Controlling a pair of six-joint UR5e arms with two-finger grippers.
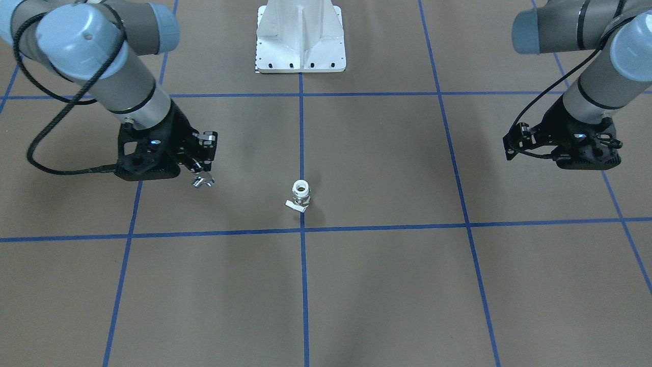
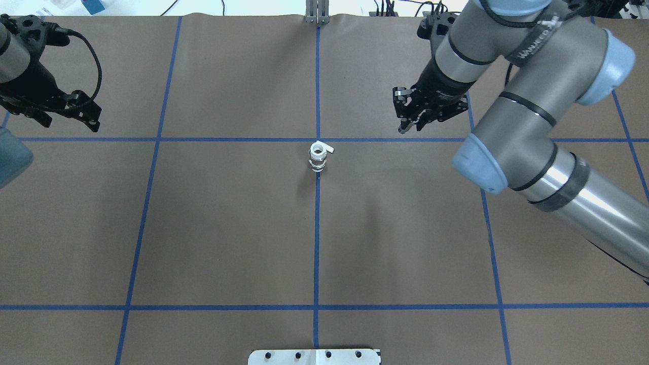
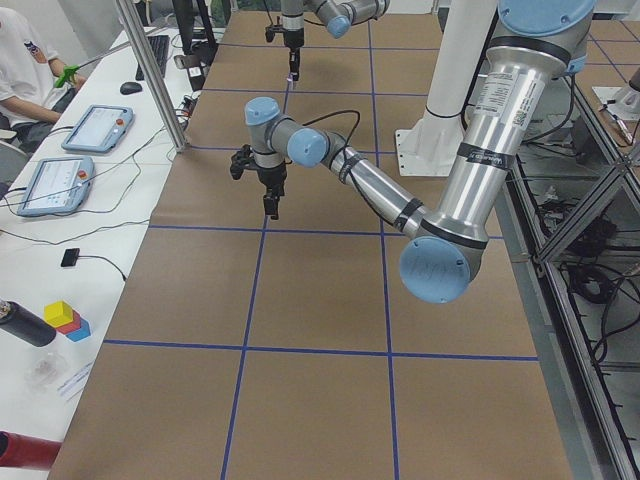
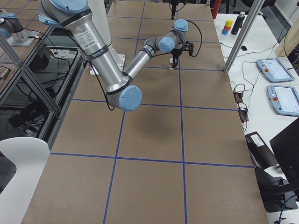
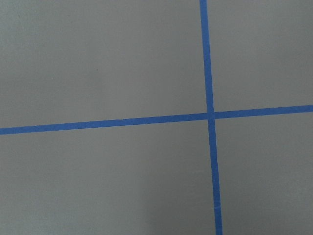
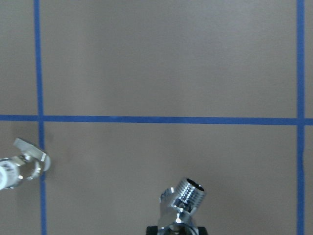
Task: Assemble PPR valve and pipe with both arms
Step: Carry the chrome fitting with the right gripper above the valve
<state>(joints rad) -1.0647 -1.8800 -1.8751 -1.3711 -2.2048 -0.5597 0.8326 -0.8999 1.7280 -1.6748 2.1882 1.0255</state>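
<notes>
Right gripper (image 1: 202,169): fingers pinched on the small chrome-silver bent metal pipe fitting (image 1: 202,180). The fitting hangs off the fingertips, well above the brown paper-covered table (image 1: 387,285) with its blue tape grid. In the right wrist view I see the fitting's threaded end with the dark round opening angled up and to that view's right, with the black fingers clamped on its lower body at the frame's bottom edge. It clears the table.

The stubby PPR valve (image 1: 300,196), with white plastic ends and a chrome-silver middle, stands upright on the blue centre tape line. It is just on the robot's side of a cross line, with the open white end up. Its flat white handle tab points away from the robot, toward the right arm's side. Valve and fitting are well apart, and nothing touches the valve.

Left gripper (image 1: 511,144) hangs over bare table out on the robot's left, far from both parts. Its fingers are spread. The left wrist camera shows only paper and a tape crossing.

The white bolted pedestal (image 1: 300,41) sits at the table edge on the centre line.
</notes>
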